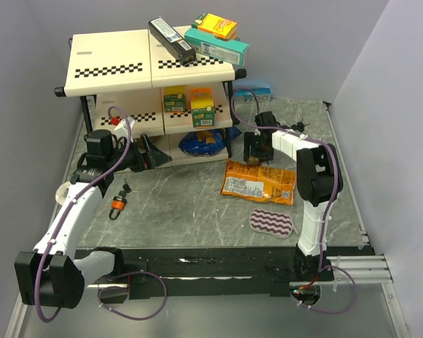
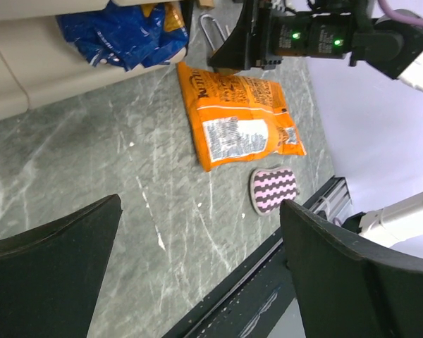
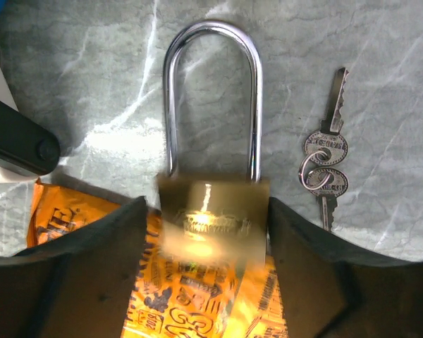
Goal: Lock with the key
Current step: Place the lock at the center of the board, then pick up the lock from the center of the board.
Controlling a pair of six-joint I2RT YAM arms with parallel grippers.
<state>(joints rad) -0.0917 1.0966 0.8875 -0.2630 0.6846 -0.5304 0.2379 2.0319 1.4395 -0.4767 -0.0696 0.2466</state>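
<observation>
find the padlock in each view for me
Top external: between the right pincer's fingers, above the orange snack bag.
Left wrist: only the padlock's shackle, top centre, by the bag's corner.
Right wrist: padlock body centre frame, between the pincer's fingers, overlapping the bag.
Shared landmark: the orange snack bag.

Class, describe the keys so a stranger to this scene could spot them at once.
Find the orange chip bag on the table. A brass padlock sits at its edge, between the fingers of the right gripper. In that wrist view, the keys lie on bare table right of the shackle: two silver keys on one ring, apart from the lock.
</observation>
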